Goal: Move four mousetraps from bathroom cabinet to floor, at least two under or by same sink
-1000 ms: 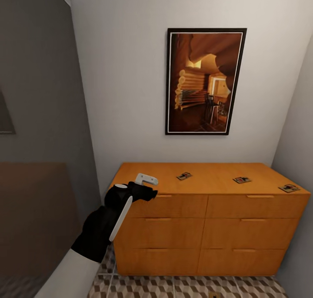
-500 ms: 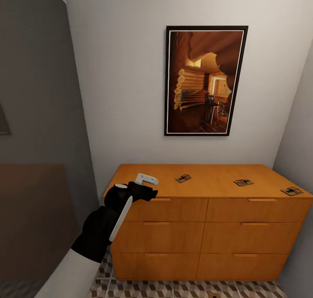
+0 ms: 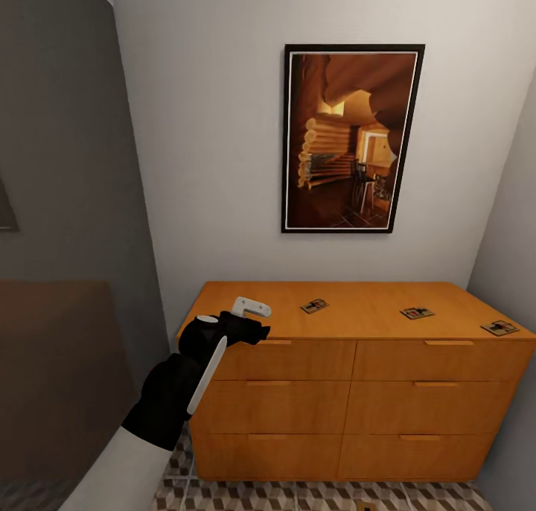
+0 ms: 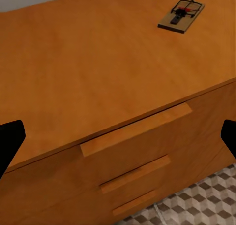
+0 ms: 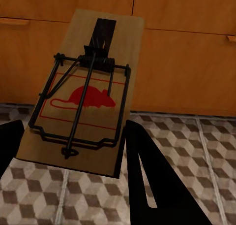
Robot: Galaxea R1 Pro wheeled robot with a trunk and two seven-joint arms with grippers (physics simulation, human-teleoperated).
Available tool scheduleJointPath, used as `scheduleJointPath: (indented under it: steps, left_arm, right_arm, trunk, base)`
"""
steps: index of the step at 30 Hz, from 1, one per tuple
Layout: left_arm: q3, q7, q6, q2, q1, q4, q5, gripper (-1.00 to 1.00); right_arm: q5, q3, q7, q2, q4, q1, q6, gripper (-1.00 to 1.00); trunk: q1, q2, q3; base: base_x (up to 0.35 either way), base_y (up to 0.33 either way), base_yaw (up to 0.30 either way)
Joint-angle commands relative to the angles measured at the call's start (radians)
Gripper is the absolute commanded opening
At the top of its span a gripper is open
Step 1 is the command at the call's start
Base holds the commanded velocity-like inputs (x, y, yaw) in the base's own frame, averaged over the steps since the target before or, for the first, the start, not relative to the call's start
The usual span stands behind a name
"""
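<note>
Our right end effector [image 5: 69, 141] clamped on a mousetrap [image 5: 83, 94], our left end effector [image 4: 118, 136] open above cabinet [image 3: 357, 377].

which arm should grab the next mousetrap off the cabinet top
Left. The left gripper hovers open over the cabinet top near a mousetrap; the right gripper already holds one.

Soft, even indoor light, slightly blurry renders.
The wall [image 3: 216, 124] is bright; the left side falls into dim grey shade.
</note>
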Motion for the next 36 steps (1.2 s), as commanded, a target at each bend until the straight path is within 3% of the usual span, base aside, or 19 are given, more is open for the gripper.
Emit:
scheduleJointPath:
  steps: [1, 25, 36]
  left_arm:
    - [0.0, -0.002, 0.005, 0.0, -0.001, -0.001, 0.0, 1.0]
    - [0.001, -0.004, 0.006, 0.0, -0.001, -0.004, 0.001, 1.0]
    - [0.0, -0.004, 0.006, 0.0, -0.001, -0.004, 0.002, 1.0]
  right_arm:
    - [0.001, 0.003, -0.001, 0.0, 0.001, -0.001, -0.002, -1.0]
    - [0.001, 0.003, -0.001, -0.001, 0.001, -0.001, -0.002, -1.0]
    - [0.001, 0.003, -0.001, -0.001, 0.001, -0.001, -0.001, -1.0]
  trunk:
    - [0.0, -0.001, -0.001]
    - [0.0, -0.001, 0.02]
    - [0.0, -0.001, 0.031]
  base:
    - [0.0, 0.0, -0.052]
    - [0.002, 0.0, -0.168]
    - [0.182, 0.125, -0.183]
